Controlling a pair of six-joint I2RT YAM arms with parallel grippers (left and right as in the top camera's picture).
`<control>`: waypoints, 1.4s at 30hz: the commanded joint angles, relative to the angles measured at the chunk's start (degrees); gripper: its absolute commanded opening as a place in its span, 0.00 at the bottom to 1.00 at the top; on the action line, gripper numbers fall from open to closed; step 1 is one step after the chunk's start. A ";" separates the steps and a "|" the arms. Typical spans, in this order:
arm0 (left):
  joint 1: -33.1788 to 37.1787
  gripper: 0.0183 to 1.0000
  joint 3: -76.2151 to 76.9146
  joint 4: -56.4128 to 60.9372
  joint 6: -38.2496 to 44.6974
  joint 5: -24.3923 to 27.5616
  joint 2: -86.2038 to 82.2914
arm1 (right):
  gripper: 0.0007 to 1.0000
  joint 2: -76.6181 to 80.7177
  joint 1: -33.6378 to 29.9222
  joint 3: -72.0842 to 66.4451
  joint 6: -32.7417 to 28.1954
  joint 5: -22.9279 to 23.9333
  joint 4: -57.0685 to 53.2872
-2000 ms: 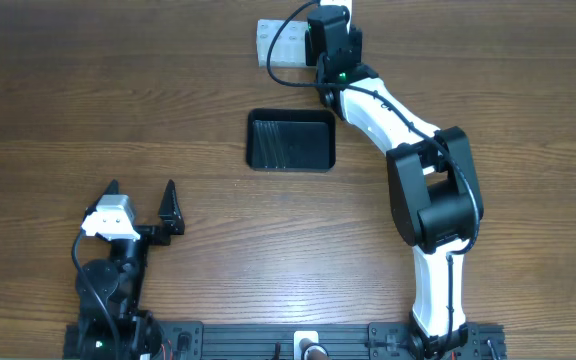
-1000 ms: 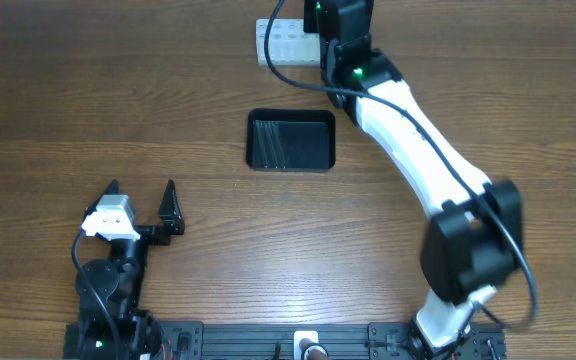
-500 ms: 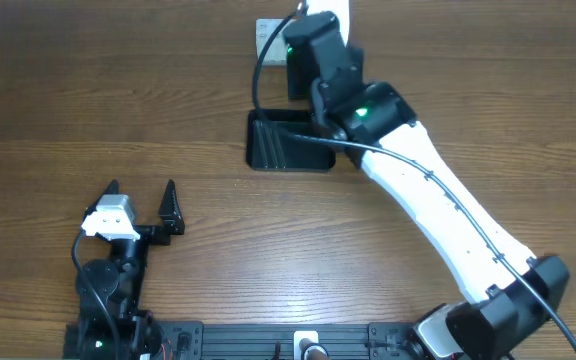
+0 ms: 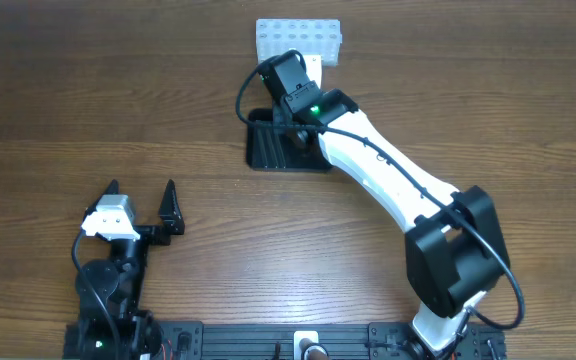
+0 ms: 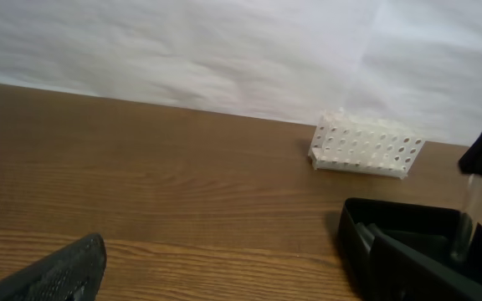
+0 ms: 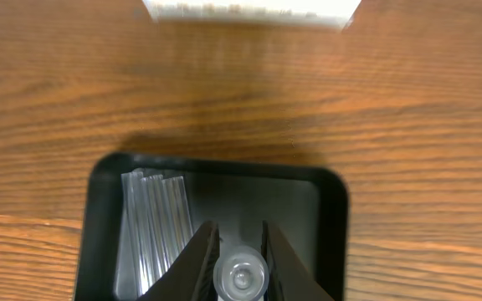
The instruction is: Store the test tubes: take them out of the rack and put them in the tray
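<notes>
Top view, nearest me: left gripper (image 4: pixel 140 190) sits spread wide, holding nothing. Farther out, right gripper (image 6: pixel 237 244) pinches a test tube (image 6: pixel 240 274) by its upper end, upright over the tray (image 6: pixel 99 219). I judge it light, slick and brittle, so a gentle grip suits. The rack (image 4: pixel 298 40) stands beyond.

Black tray (image 4: pixel 264 152), white rack (image 4: pixel 298 41).

I'm at a lab test bench: a wood-grain table (image 4: pixel 68 80) backed by a plain white backdrop (image 5: pixel 182 50), my left arm (image 4: pixel 118 265) and right arm (image 4: pixel 408 190) mounted on a black rail (image 4: pixel 238 335) along its edge, with a white test tube rack (image 4: pixel 298 40) and black tray (image 4: pixel 252 150) set out.
</notes>
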 commanded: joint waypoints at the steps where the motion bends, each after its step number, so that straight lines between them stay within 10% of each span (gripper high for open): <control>1: -0.22 1.00 -0.31 -0.09 -0.42 0.74 -0.42 | 0.15 2.93 0.07 -0.09 2.38 -1.92 0.42; 27: -0.22 1.00 -0.31 -0.09 -0.42 0.74 -0.42 | 0.27 9.33 0.61 -0.09 3.32 -1.55 2.10; 34: -0.22 1.00 -0.31 -0.07 -0.42 0.74 -0.42 | 0.42 0.48 0.61 -0.11 0.55 5.79 2.14; 42: -0.22 1.00 -0.31 -0.07 -0.42 0.74 -0.42 | 0.83 -18.67 -4.72 -1.07 -9.40 12.44 1.86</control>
